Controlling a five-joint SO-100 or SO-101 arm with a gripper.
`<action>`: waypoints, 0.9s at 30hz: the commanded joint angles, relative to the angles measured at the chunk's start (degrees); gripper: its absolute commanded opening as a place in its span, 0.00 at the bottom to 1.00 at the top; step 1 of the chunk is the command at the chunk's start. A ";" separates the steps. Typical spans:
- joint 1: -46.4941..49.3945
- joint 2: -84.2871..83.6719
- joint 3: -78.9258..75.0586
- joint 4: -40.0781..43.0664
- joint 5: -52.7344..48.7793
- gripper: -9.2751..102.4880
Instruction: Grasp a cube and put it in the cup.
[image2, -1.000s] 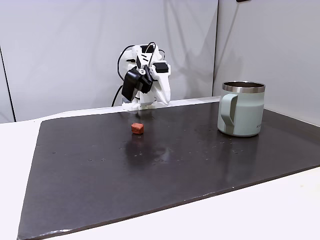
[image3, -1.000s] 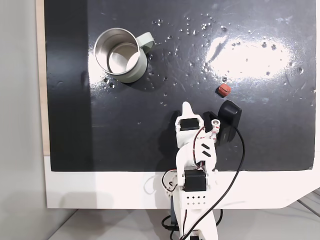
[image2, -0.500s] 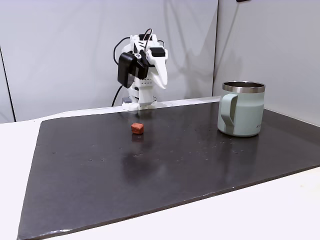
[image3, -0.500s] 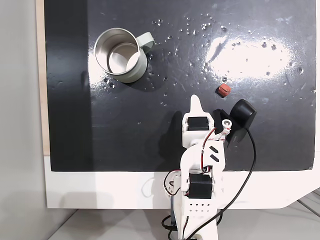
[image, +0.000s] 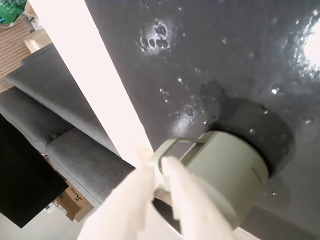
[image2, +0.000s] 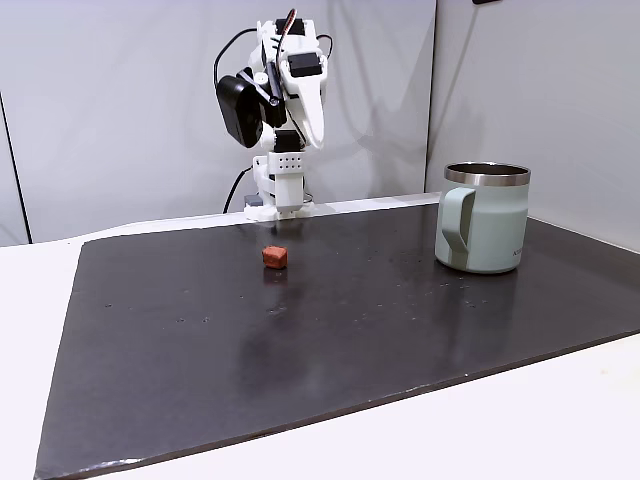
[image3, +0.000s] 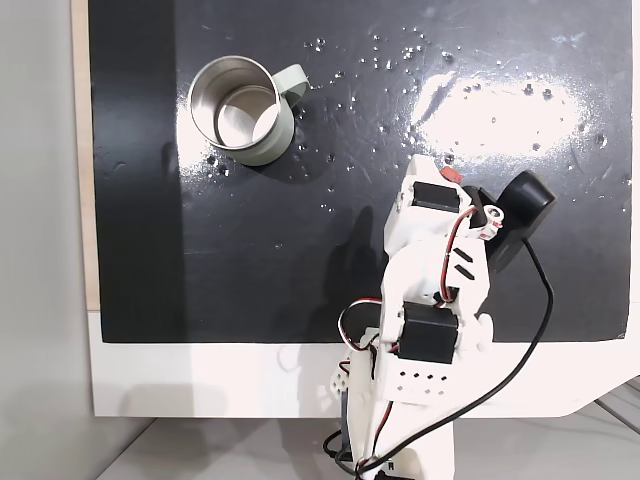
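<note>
Bright, even indoor light fills all three pictures. In a fixed view from above, the dark mat (image3: 250, 260) carries a broad white glare patch toward 1 o'clock, ringed by small glinting specks. The cup (image3: 243, 112) throws a soft shadow toward 4 o'clock. In a fixed view from the side, the mat (image2: 330, 330) shines faintly, mirroring the cup (image2: 482, 217) and the arm (image2: 280, 110); focus is sharp throughout. In the wrist view, the gripper (image: 155, 172) at 6 o'clock is blurred and overexposed, the table edge (image: 90, 75) bleached white, and glare burns at 2 o'clock.
</note>
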 joint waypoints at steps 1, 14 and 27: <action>1.32 -4.57 -10.72 4.66 2.46 0.08; 8.00 -23.47 -29.09 16.79 9.05 0.08; 12.39 -41.84 -38.67 26.54 13.62 0.08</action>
